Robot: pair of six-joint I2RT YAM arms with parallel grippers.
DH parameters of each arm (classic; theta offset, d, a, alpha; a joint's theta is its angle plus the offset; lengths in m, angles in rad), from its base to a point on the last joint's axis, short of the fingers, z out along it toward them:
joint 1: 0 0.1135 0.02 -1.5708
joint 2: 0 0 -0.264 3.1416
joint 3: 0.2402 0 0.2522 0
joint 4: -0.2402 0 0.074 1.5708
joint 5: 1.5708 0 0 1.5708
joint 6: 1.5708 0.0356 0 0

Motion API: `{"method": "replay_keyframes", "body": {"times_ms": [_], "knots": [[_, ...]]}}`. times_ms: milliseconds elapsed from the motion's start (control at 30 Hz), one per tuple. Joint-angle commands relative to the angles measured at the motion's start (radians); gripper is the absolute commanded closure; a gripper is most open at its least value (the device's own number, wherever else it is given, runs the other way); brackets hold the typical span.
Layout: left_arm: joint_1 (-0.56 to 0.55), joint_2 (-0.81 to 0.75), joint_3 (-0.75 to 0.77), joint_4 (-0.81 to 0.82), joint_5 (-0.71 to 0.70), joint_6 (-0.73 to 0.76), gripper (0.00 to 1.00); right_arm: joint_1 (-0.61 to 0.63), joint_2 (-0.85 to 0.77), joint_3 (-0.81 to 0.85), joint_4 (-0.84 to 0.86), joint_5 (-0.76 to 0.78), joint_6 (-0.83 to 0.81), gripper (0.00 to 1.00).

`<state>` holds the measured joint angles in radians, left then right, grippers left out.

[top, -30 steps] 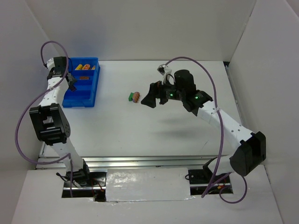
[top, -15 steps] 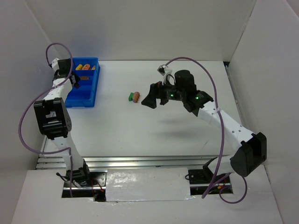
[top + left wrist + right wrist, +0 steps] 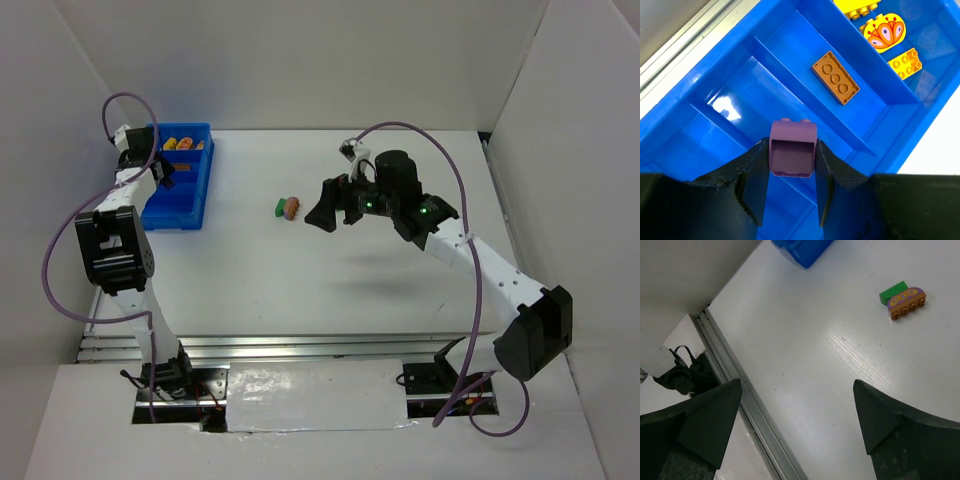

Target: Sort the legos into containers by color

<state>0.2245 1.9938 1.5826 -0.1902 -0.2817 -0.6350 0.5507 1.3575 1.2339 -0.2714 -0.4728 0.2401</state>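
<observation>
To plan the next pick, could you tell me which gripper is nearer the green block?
Right. The right gripper hangs open close to the green block, on its right in the top view. The left gripper is far off over the bin, shut on a purple piece.

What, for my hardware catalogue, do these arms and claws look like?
Both the left arm and right arm have white links, bulky black joint housings and a looping purple cable. The left claw and right claw have black wedge-shaped fingers. Green lights glow near the right wrist.

No text, label, brand or number is readable — not on the blue bin (image 3: 705, 80); nor the legos (image 3: 835, 77).
</observation>
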Motion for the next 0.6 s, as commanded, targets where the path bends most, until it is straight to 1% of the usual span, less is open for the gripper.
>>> {"method": "replay_keyframes", "body": {"times_ms": [0, 567], "knots": [[0.004, -0.02, -0.003, 0.029, -0.001, 0.008, 1.0, -0.003, -0.046, 0.01, 0.023, 0.022, -0.015, 0.0], [0.006, -0.01, 0.001, 0.029, -0.014, -0.002, 1.0, -0.003, -0.064, 0.006, 0.028, 0.007, -0.009, 0.0]]}}
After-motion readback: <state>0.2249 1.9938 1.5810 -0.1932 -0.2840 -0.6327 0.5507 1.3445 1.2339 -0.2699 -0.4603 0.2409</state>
